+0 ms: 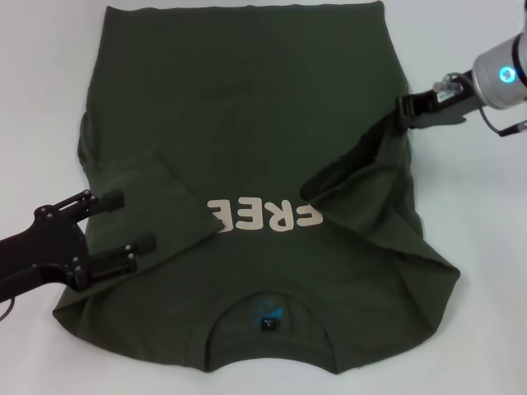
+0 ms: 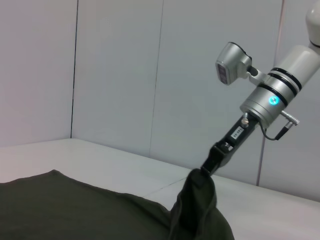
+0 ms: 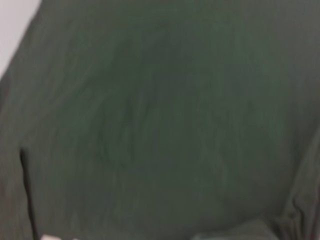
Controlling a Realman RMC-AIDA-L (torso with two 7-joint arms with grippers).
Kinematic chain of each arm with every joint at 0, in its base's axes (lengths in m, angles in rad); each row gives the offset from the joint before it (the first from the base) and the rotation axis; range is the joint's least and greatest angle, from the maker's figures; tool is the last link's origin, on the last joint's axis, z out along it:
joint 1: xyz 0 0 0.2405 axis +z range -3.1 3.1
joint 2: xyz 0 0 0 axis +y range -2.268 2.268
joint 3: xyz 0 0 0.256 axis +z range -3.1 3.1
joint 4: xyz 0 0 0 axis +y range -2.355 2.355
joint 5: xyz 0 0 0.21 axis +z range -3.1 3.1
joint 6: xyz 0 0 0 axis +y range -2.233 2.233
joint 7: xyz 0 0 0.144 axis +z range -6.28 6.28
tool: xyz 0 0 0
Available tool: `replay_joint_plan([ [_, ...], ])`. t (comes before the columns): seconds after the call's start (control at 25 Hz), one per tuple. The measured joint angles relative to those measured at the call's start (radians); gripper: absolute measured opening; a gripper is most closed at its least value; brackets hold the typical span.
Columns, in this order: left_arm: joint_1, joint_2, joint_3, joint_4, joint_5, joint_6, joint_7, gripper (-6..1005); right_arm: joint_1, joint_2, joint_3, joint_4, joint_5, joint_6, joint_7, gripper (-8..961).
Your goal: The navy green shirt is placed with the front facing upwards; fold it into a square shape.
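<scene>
my right gripper (image 1: 405, 111) pinched the soft green shirt (image 1: 247, 107) by its side; my left gripper (image 1: 123, 222) hung released over its folded sleeve.

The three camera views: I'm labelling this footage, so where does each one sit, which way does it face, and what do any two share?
Head view: high on the robot, looking down at the shirt on the white table; left tool and right tool both show.
Left wrist view: low over the cloth, facing across at the right tool pinching up fabric; none of its own arm shows.
Right wrist view: close above green cloth; no robot parts.
Head and left wrist views share the right tool lifting fabric.
</scene>
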State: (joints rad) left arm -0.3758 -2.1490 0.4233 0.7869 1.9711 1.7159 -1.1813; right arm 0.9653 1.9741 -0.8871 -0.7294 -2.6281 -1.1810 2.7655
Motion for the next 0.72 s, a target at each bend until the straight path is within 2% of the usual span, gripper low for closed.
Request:
replay_joint_plan([
  [0.24, -0.002, 0.0, 0.0, -0.001, 0.0, -0.004, 0.001, 835, 0.003, 0.042, -0.001, 0.014, 0.012, 0.096, -0.014, 3],
  [0.36, -0.002, 0.0, 0.0, -0.006, 0.0, -0.007, 0.002, 835, 0.004, 0.054, -0.001, 0.029, 0.035, 0.115, -0.035, 3],
  [0.52, -0.002, 0.001, 0.0, -0.01, 0.0, -0.007, 0.003, 835, 0.005, 0.058, 0.0, 0.05, 0.086, 0.115, -0.069, 3],
  [0.72, -0.002, 0.001, 0.0, -0.011, 0.0, -0.007, 0.003, 835, 0.006, 0.048, 0.0, 0.074, 0.104, 0.099, -0.078, 3],
])
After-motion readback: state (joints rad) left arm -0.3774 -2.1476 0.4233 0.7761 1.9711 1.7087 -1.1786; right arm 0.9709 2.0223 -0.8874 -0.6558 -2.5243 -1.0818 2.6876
